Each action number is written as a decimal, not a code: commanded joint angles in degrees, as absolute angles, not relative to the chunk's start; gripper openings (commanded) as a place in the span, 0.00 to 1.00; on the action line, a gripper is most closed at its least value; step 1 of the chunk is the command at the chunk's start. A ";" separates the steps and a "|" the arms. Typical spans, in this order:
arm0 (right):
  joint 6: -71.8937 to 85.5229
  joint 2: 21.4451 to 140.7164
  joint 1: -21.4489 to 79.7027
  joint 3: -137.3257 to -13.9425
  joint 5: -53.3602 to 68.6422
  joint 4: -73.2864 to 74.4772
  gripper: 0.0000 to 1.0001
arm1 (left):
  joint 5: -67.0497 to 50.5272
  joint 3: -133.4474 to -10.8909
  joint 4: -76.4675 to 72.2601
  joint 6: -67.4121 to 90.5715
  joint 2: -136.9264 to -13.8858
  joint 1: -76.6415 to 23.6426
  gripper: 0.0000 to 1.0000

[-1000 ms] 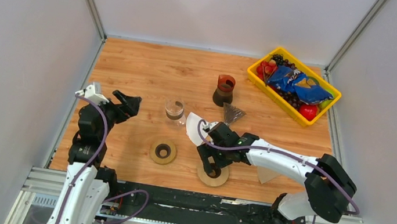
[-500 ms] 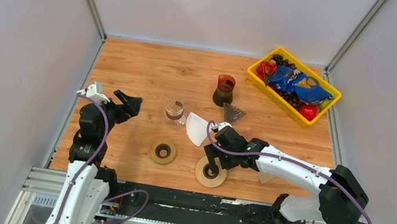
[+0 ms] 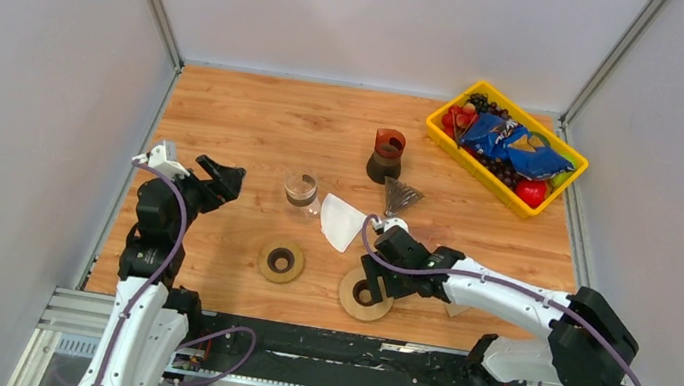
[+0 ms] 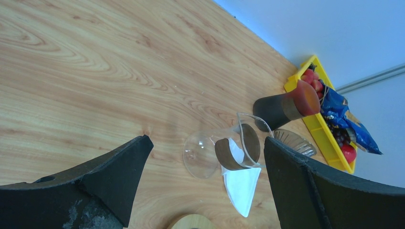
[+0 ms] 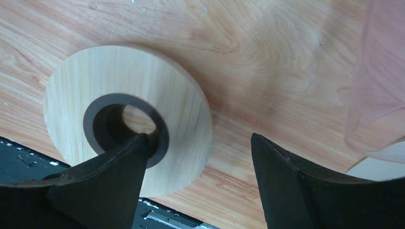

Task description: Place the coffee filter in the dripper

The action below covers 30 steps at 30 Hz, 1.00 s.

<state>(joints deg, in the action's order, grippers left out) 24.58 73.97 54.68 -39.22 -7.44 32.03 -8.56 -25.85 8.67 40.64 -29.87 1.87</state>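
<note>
Right gripper [image 3: 367,285]: jaws wide, empty, straddling ring [image 5: 71,95] rim. Filter [image 3: 342,221] lies loose beside glass [image 3: 300,188], likely your next pickup. Left gripper [image 3: 224,177]: jaws wide, parked aside.

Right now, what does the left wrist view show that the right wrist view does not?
Only the left wrist view shows the glass cup, the white coffee filter beside it, the clear ribbed dripper and the yellow bin. Only the right wrist view clearly shows the wooden ring with its dark hole. Both show the wooden table; the left end effector and the right end effector are open.
</note>
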 commanded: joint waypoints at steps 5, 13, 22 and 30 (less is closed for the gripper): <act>26.33 74.52 54.66 -37.30 -5.80 26.29 0.66 | -9.47 -25.76 6.40 40.96 -29.99 2.09 1.00; 26.02 73.39 54.62 -36.94 -2.95 23.50 0.32 | -9.91 -25.82 6.49 41.12 -30.00 2.07 1.00; 25.00 68.77 54.63 -40.05 -1.71 23.40 0.22 | -9.90 -25.84 6.90 41.26 -29.55 2.09 1.00; 23.21 71.22 54.56 -51.99 -4.28 23.42 0.23 | -10.34 -26.01 6.97 41.52 -29.21 2.07 1.00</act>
<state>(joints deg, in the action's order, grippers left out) 24.34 70.08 54.61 -42.87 -3.01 26.85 -9.21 -25.85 8.27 40.77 -29.78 1.87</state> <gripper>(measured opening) 0.437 1.000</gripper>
